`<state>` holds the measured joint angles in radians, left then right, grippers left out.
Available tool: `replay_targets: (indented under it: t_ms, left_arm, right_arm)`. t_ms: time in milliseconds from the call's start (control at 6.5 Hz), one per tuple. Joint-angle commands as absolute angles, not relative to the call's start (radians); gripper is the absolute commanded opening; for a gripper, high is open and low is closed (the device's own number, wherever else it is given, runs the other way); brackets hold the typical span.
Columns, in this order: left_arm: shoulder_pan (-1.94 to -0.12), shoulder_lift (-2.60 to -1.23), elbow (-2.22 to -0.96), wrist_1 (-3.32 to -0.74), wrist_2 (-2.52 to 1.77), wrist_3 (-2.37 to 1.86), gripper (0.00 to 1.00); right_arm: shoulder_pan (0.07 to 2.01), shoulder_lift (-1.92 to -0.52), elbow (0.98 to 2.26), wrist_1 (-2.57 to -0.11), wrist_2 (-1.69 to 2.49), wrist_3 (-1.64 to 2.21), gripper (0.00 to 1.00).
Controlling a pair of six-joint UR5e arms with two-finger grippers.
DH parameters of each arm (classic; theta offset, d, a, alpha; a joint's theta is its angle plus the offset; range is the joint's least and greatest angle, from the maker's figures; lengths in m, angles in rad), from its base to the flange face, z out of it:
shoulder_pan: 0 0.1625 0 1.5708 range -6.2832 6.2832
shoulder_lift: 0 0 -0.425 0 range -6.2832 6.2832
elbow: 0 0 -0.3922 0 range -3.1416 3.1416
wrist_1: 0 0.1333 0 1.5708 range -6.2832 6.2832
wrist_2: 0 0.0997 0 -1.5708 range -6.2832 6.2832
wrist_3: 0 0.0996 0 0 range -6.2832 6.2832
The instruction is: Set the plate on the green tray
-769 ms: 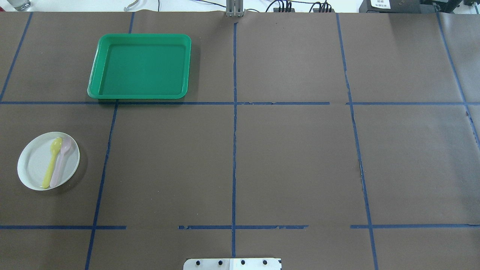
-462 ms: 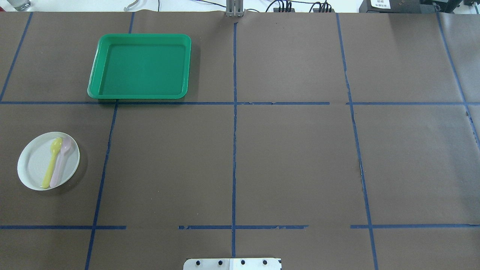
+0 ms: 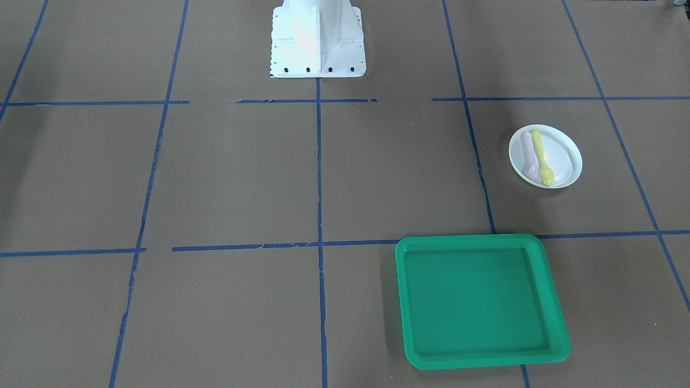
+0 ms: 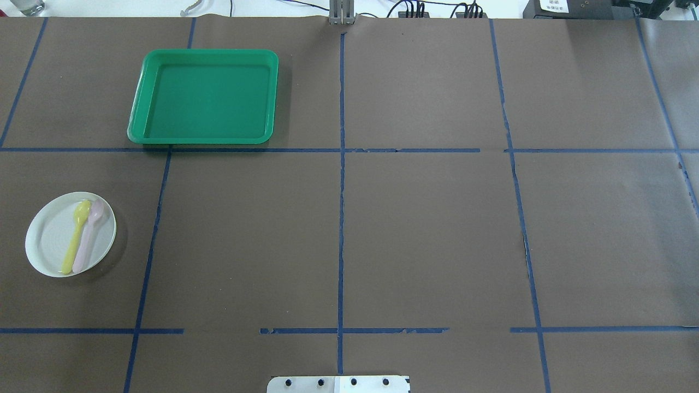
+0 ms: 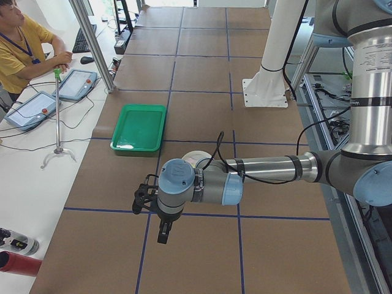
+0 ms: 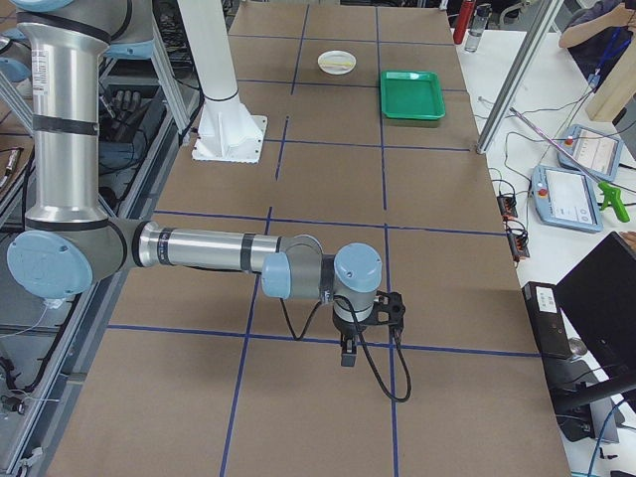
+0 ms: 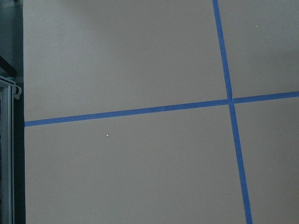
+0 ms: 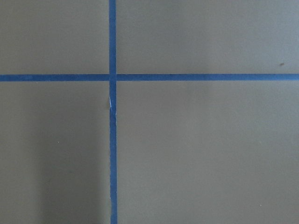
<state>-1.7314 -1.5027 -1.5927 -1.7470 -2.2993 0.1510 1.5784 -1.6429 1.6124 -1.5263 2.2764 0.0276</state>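
- Nothing has moved since the earlier overhead frames; everything on the tabletop (image 4: 426,229) sits where it was.
- Left claw (image 5: 162,233) points down over bare tabletop. It shows only in the side view, so I can't tell how far open it is, but it holds nothing.
- Right claw (image 6: 347,353) also points down over a tape line; same, can't tell how far open, but empty.
- Green tray (image 4: 205,98) lies flat on the robot's left, at the far side.
- Plate (image 4: 49,245) is on the tabletop, nearer the robot and well apart from the tray.
- Yellow spoon (image 4: 75,240) and pink spoon (image 4: 87,240) lie side by side on the plate.

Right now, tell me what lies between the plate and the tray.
Nothing but bare brown paper and a blue tape line between plate and tray, in the overhead view.
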Motion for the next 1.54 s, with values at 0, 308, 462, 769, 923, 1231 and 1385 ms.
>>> replay_targets:
  t_ms: [0, 308, 462, 769, 923, 1231, 1385]
  left_arm:
    - [-1.727, -1.485, -1.574, -1.826, -2.252, 0.166, 1.0]
    - [-1.726, -1.502, -1.532, -1.852, -2.14, 0.166, 1.0]
    - [-1.717, -1.525, -1.537, -1.829, -2.141, 0.175, 1.0]
    - [-1.707, -1.525, -1.531, -1.787, -2.26, 0.256, 1.0]
    - [-1.618, -1.52, -1.528, -1.813, -2.349, 0.103, 1.0]
    - [-1.478, -1.503, -1.526, -1.923, -2.37, -0.163, 1.0]
    - [-1.41, -1.505, -1.517, -1.952, -2.378, -0.22, 1.0]
  right_arm:
    - [1.578, -1.643, 1.612, -1.526, 2.276, 0.028, 1.0]
    - [1.578, -1.643, 1.612, -1.526, 2.276, 0.028, 1.0]
    - [1.578, -1.643, 1.614, -1.526, 2.276, 0.028, 1.0]
    - [1.578, -1.643, 1.612, -1.526, 2.276, 0.028, 1.0]
    - [1.578, -1.643, 1.614, -1.526, 2.276, 0.028, 1.0]
    - [1.578, -1.643, 1.612, -1.526, 2.276, 0.028, 1.0]
    - [1.578, -1.643, 1.612, -1.526, 2.276, 0.028, 1.0]
